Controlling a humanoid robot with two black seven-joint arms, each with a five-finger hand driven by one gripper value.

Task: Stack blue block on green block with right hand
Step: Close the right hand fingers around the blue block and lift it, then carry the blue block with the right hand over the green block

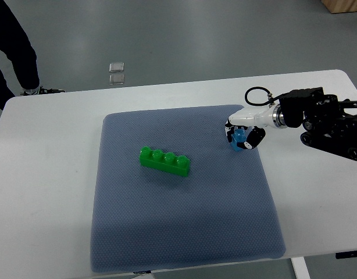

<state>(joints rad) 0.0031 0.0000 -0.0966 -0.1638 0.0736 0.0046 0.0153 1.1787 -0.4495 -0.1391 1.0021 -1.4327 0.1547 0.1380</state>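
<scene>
Right hand (243, 135) fingers clamped on blue block (240, 137) near mat's (184, 232) right edge; green block (164, 161) mid-mat, well apart, on bench (45, 192).

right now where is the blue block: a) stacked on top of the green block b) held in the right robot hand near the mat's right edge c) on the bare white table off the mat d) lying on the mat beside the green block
b: the right robot hand has its fingers curled around the blue block near the right edge of the mat, well apart from the green block.
</scene>
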